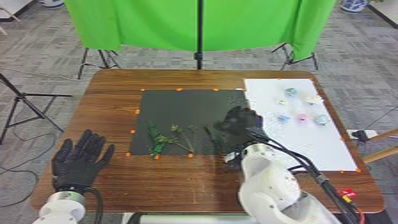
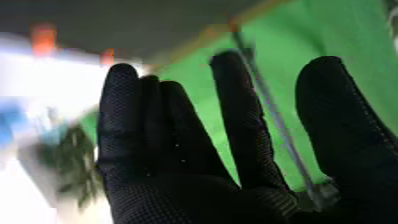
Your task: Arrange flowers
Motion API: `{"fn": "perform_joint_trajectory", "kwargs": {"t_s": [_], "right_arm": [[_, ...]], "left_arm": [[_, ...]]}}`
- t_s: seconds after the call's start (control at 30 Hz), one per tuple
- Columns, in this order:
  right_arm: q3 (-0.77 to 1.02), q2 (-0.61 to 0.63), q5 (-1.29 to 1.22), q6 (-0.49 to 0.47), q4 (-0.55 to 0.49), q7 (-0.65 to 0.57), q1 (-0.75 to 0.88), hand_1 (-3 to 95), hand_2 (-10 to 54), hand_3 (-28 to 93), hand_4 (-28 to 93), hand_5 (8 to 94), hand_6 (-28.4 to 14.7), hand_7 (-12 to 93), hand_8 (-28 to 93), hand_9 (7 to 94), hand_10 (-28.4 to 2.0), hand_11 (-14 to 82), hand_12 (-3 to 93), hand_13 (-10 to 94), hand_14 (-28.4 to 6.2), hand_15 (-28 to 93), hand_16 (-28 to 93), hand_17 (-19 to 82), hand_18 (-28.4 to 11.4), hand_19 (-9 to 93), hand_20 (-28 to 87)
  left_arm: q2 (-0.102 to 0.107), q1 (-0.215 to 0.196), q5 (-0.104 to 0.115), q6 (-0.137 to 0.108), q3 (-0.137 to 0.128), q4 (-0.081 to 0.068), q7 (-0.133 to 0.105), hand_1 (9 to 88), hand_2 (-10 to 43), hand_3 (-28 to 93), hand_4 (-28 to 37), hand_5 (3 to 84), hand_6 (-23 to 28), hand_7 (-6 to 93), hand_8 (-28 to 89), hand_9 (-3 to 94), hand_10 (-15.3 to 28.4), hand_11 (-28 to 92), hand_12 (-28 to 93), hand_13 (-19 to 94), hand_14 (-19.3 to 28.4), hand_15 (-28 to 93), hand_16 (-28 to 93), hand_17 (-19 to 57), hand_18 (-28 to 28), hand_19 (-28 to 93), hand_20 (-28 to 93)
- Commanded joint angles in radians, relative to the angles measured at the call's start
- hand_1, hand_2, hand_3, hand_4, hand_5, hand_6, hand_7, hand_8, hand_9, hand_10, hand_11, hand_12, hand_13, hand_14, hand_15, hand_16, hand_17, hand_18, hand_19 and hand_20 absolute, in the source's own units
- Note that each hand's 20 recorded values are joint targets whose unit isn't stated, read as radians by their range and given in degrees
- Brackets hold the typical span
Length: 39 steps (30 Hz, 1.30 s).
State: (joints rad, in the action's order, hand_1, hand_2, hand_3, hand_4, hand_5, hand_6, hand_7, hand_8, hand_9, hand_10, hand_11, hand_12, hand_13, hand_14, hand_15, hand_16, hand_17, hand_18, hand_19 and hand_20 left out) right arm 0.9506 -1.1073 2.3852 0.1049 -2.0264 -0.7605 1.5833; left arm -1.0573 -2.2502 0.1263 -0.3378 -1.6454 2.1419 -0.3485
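Flowers on white sheet, leafy green stems on black mat. Right hand at mat's right edge, left hand at worktop's left side; both with fingers straight, apart.

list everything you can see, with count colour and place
table: one, brown, centre
dark sheet: one, near black, mid-table
white sheet: one, table's right side
flower heads: six, blue, pink, white and pale green, on white sheet
stems: several, exact count unclear, mostly green, on dark sheet
tape bits: many, orange, around sheets
red item: one, near right corner
cloth: one, green, beyond table
stands: several, dark, around table
left hand: one, black, near left
right hand: one, black, between sheets
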Motion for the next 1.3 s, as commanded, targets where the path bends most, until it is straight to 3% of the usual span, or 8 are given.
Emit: {"fn": "perform_joint_trajectory", "kwargs": {"t_s": [0.03,0.23,0.4,0.63,0.87,0.97,1.07,1.3], "right_arm": [[0.145,0.146,0.039,-0.212,0.111,-0.082,-0.118,34.2,-2.4,77,-21,42.6,-10.7,16,-10,31.7,-27.7,11.2,14.3,14,-26.5,45,4,8,-25.9,66,10],[0.175,0.192,0.008,-0.378,0.150,-0.048,-0.157,43.8,-9.3,80,-25,43.6,-8.1,16,-10,31.5,-24.3,10.6,12.9,15,-24.9,43,4,9,-25.7,67,13],[0.146,0.204,0.004,-0.414,0.200,-0.028,-0.184,50.5,-9.5,80,-28,45.3,-6.3,15,-11,35.4,-21.2,10.2,12.6,23,-22.3,40,6,13,-25.9,70,18],[0.118,0.175,-0.018,-0.456,0.260,-0.017,-0.178,56.7,-9.5,78,-28,48.4,-3.6,16,-11,44.3,-16.9,11.2,13.0,46,-16.1,49,14,25,-25.6,83,30],[0.095,0.168,0.002,-0.370,0.303,-0.044,-0.166,64.4,-9.5,66,-28,53.4,-2.9,19,-11,54.7,-17.2,18.0,17.8,52,-9.8,51,33,30,-24.0,85,37],[0.082,0.176,0.033,-0.275,0.318,-0.047,-0.149,66.6,-9.5,65,-28,55.8,-2.4,30,-12,56.5,-16.7,28.0,26.4,54,-8.4,54,37,31,-22.8,85,37],[0.086,0.187,0.030,-0.228,0.316,-0.042,-0.132,67.8,-9.5,64,-28,56.7,-1.5,46,9,63.6,-13.8,27.8,48.3,58,-7.6,58,41,36,-20.4,86,38],[0.090,0.210,0.040,-0.111,0.247,-0.027,-0.121,67.3,-9.5,66,-28,61.4,-0.8,54,14,68.6,-12.9,30.9,52.7,64,-7.0,57,43,39,-20.5,87,38]], "left_arm": [[-0.007,0.013,-0.038,-0.006,0.031,-0.009,-0.007,27.6,17.2,75,-28.3,47.4,6.8,30.5,-14,43.6,15.4,36,16,32,14.9,54,-5,-4.5,15.8,42,23],[-0.007,0.003,-0.038,0.003,0.028,-0.004,-0.018,27.5,17.2,75,-28.3,47.4,6.8,30.6,-14,43.6,15.6,36,15,32,14.9,54,-5,-4.5,15.7,42,23],[-0.006,0.018,-0.040,0.005,0.030,-0.009,-0.016,27.5,17.1,75,-28.3,47.3,6.9,30.1,-14,43.6,15.5,36,15,32,15.0,54,-5,-4.5,15.7,42,23],[-0.008,0.046,-0.039,0.006,0.046,-0.019,-0.002,27.5,17.1,75,-28.3,47.3,6.9,30.1,-14,43.6,15.5,36,15,32,15.0,54,-5,-4.6,15.7,42,23],[-0.006,0.051,-0.042,0.009,0.046,-0.018,0.000,27.5,17.2,75,-28.3,47.3,6.8,30.1,-14,43.5,15.5,36,15,32,15.0,54,-5,-4.6,15.7,42,23],[-0.005,0.054,-0.049,0.016,0.046,-0.020,0.005,27.5,17.2,75,-28.3,47.3,6.9,30.0,-14,43.5,15.5,36,15,32,15.0,54,-5,-4.6,15.7,42,23],[-0.008,0.061,-0.034,-0.005,0.053,-0.022,0.007,27.5,17.2,75,-28.3,47.2,6.9,29.6,-14,43.5,15.4,35,15,32,15.0,53,-5,-4.6,15.7,42,23],[-0.011,0.047,-0.031,0.008,0.044,-0.019,0.004,27.8,17.4,75,-28.3,47.3,6.9,29.4,-14,43.5,15.4,35,15,32,15.0,53,-5,-4.6,15.7,42,22]]}}
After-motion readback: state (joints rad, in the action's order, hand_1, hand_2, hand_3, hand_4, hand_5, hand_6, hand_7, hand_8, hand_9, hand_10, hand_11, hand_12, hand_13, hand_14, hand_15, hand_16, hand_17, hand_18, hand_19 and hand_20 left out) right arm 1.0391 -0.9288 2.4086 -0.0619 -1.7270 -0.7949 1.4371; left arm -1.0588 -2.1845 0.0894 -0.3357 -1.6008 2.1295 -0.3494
